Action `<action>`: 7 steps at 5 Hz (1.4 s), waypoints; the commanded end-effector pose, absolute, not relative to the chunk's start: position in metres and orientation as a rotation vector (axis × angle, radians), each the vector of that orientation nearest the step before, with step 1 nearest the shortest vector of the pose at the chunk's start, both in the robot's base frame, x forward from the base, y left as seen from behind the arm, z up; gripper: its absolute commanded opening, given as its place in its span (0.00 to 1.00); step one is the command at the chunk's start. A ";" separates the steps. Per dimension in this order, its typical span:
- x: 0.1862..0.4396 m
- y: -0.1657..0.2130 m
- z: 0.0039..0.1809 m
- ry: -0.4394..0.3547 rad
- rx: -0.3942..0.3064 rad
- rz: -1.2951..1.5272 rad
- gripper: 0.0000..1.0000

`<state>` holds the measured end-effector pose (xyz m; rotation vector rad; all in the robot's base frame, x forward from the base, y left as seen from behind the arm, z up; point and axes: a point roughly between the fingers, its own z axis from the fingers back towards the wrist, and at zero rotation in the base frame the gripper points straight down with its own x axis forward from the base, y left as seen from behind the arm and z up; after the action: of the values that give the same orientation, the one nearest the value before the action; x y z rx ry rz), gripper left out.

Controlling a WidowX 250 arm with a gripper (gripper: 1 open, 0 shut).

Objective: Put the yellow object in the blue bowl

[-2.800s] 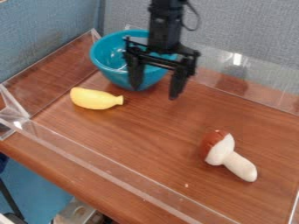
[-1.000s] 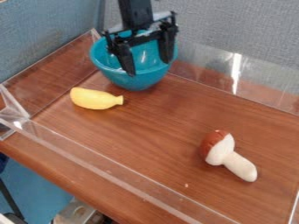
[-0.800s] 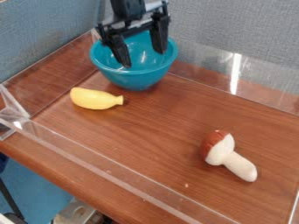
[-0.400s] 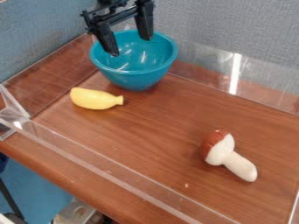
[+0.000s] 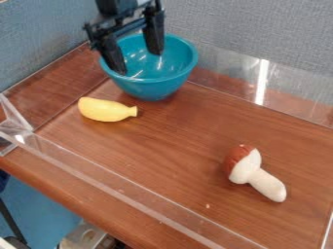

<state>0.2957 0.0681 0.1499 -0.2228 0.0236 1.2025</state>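
A small yellow banana-shaped toy [image 5: 108, 109] lies on the wooden table at the left, its tapered end pointing right. Just behind it stands the round teal-blue bowl [image 5: 152, 74], nothing showing inside it. My gripper [image 5: 131, 50] hangs over the bowl's left rear rim, pointing down. Its dark fingers [image 5: 108, 54] stand wide apart with nothing between them. The toy lies apart from the gripper, nearer the camera and a little left.
A cream mushroom toy with a red-brown cap [image 5: 254, 171] lies at the right front. Clear acrylic walls [image 5: 260, 80] ring the wooden table top [image 5: 169, 146]. A grey-blue panel stands behind.
The gripper has moved left and up, from in front of the bowl to above its left rear rim, turning a little about its own axis. It stayed open. The toys and bowl have not moved.
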 end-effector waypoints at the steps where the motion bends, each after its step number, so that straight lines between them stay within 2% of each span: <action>1: 0.283 0.087 0.158 -0.065 -0.237 1.293 1.00; 2: 0.275 0.103 0.143 -0.086 -0.239 1.388 1.00; 5: 0.292 0.129 0.103 -0.142 -0.199 1.515 1.00; 7: 0.308 0.136 0.093 -0.197 -0.166 1.611 1.00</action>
<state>0.2972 0.1353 0.0751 -0.1425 -0.1281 1.6218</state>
